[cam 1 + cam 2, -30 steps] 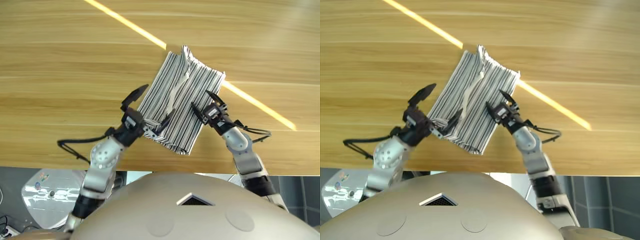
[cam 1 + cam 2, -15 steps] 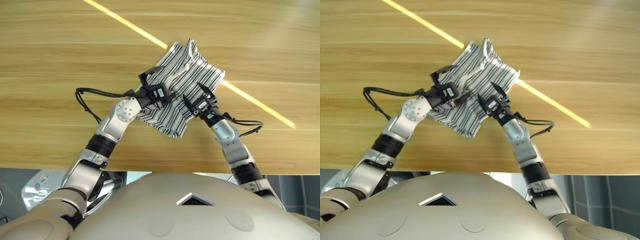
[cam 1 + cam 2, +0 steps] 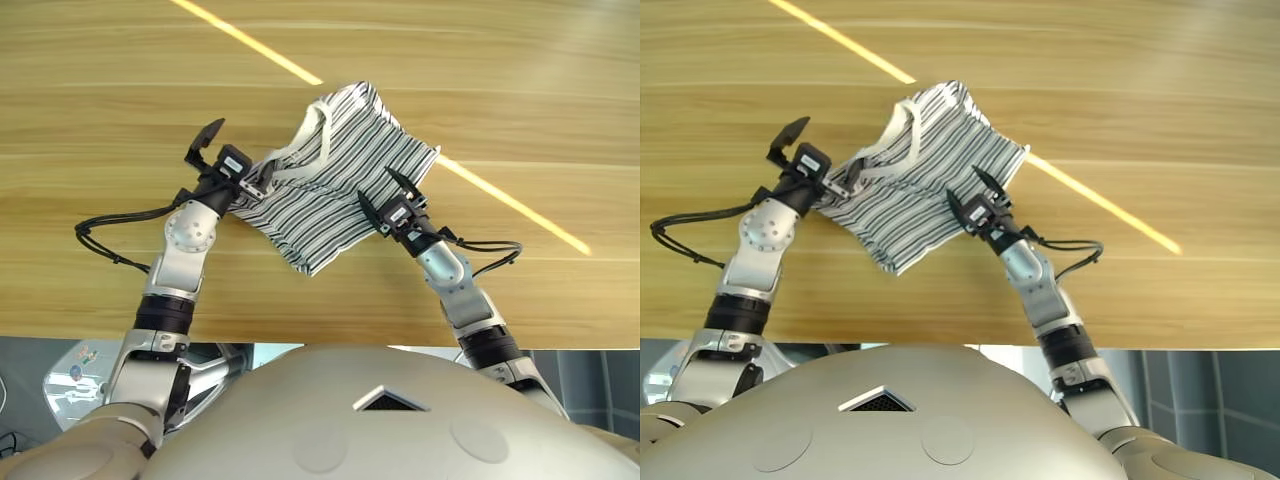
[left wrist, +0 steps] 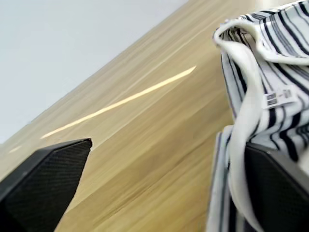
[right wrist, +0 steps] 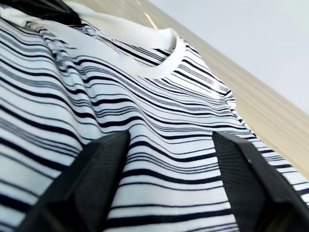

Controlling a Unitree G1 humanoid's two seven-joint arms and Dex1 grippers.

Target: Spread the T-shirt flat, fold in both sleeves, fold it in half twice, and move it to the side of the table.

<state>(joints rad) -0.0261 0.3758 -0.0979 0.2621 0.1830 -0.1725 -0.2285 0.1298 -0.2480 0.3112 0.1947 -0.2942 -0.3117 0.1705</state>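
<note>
The T-shirt (image 3: 340, 185), white with dark stripes, lies folded and rumpled on the wooden table (image 3: 110, 80), with its white collar (image 3: 312, 125) on top. My left gripper (image 3: 234, 160) is open at the shirt's left edge. One of its fingers (image 4: 275, 183) touches the cloth and the other finger (image 4: 46, 179) stands over bare wood. My right gripper (image 3: 388, 196) is open at the shirt's near right edge, its fingers (image 5: 96, 179) spread over the striped fabric (image 5: 159, 121).
A bright yellow stripe of light (image 3: 250, 45) runs diagonally across the table, passing under the shirt. The table's near edge (image 3: 300, 342) lies just below both arms. Bare wood stretches to the left, right and far side.
My left gripper moved from the shirt's near corner across it to its left edge. The shirt shifted left and turned. My right gripper followed a little to the left.
</note>
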